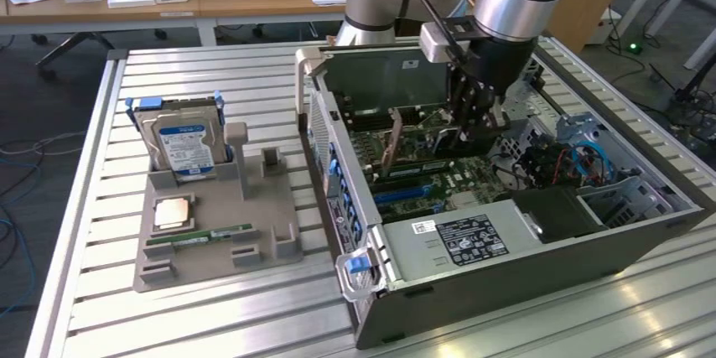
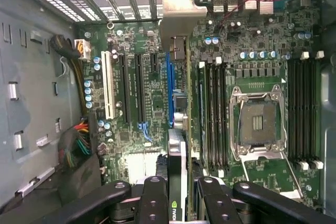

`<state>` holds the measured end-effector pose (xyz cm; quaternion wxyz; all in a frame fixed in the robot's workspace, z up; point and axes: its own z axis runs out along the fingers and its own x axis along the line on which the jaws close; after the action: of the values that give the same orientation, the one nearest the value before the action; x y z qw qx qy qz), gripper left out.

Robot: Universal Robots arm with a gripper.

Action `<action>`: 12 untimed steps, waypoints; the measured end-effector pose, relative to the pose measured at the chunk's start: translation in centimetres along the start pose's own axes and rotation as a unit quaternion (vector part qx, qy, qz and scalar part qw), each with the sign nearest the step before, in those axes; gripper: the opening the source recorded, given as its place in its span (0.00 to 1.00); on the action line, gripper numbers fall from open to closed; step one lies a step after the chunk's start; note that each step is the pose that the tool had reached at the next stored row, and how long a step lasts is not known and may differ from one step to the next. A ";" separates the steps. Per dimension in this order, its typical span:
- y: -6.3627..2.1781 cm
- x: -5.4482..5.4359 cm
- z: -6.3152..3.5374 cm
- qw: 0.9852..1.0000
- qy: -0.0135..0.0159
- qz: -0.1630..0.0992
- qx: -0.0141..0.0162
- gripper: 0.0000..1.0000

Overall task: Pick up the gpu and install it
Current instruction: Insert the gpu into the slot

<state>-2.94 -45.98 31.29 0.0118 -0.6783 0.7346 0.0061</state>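
Note:
The gpu [image 2: 177, 150] is seen edge-on in the wrist view, a thin card with a green logo on its dark face. My gripper [image 2: 180, 184] is shut on it, one black finger pressing each side. The card stands upright over the motherboard [image 2: 136, 93], in line with the long blue slot [image 2: 169, 87], its far end near the case's rear bracket openings. I cannot tell whether it touches the slot. In the exterior view my gripper [image 1: 470, 127] reaches down into the open computer case [image 1: 504, 291], and the fingers hide most of the card.
A CPU socket [image 2: 257, 121] and memory slots lie beside the card. Cable bundles [image 2: 79, 135] sit at the case wall. The power supply [image 1: 470, 236] fills the case's near end. On the exterior view's left, a grey holder [image 1: 213, 232] carries a hard drive [image 1: 179, 144] and a RAM stick [image 1: 201, 235].

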 end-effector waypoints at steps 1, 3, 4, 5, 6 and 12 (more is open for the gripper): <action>0.14 0.0 0.05 1.000 0.000 -0.001 0.000 0.27; 0.37 0.1 0.18 1.000 0.000 -0.002 0.000 0.27; 0.49 0.1 0.26 1.000 0.000 -0.003 0.000 0.27; 0.62 0.1 0.33 1.000 0.000 -0.004 0.000 0.27; 0.78 0.2 0.41 1.000 0.000 -0.005 0.000 0.27; 1.29 0.2 0.73 1.000 0.000 -0.007 0.000 0.27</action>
<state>-4.24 -46.09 30.55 0.0119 -0.6834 0.7299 0.0061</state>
